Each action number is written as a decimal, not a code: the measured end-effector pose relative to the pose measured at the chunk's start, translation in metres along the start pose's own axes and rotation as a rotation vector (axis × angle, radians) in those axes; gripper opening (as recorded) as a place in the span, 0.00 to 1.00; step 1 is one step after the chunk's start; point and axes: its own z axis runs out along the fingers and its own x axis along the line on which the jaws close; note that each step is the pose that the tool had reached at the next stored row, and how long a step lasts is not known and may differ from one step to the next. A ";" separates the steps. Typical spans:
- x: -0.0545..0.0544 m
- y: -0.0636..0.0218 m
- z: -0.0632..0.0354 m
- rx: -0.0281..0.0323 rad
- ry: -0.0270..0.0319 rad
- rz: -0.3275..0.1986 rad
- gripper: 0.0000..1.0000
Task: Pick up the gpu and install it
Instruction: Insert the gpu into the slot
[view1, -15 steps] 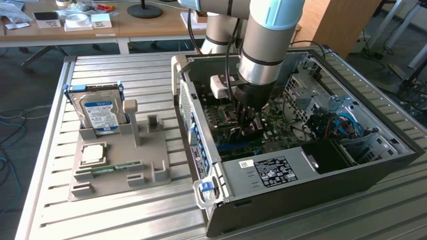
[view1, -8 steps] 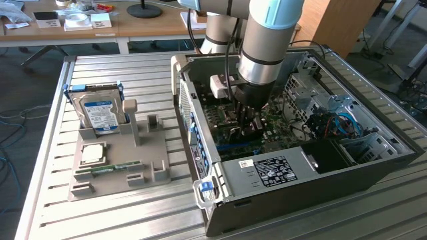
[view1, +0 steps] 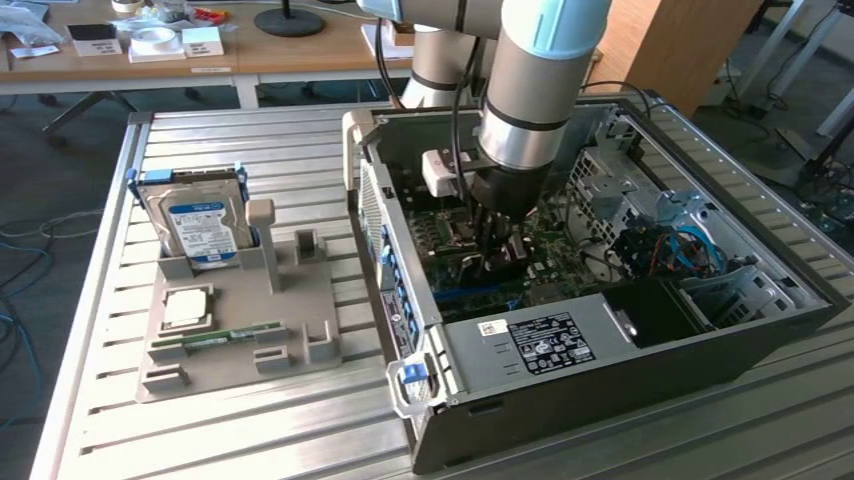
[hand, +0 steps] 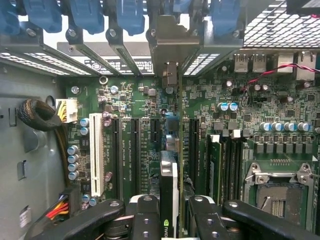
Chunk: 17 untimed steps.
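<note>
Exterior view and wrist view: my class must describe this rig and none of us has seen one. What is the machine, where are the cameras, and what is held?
The machine is a robot arm, reaching down into an open computer case on a metal table. The exterior view comes from a camera off the arm; the wrist view looks along its pincer at the motherboard. The pincer grips the gpu edge-on. Beside the case a grey tray holds a hard drive and a memory stick.

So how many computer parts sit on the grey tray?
3: hard drive upright at the far end, processor flat in the middle, memory stick lying nearer the camera. None looks hidden.
</note>
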 end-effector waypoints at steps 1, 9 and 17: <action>0.000 -0.0001 -0.0001 -0.0001 -0.0021 0.000 0.27; 0.000 -0.0001 0.0012 0.0000 -0.0108 0.001 0.27; 0.000 0.0013 0.0024 0.0000 -0.0108 0.001 0.27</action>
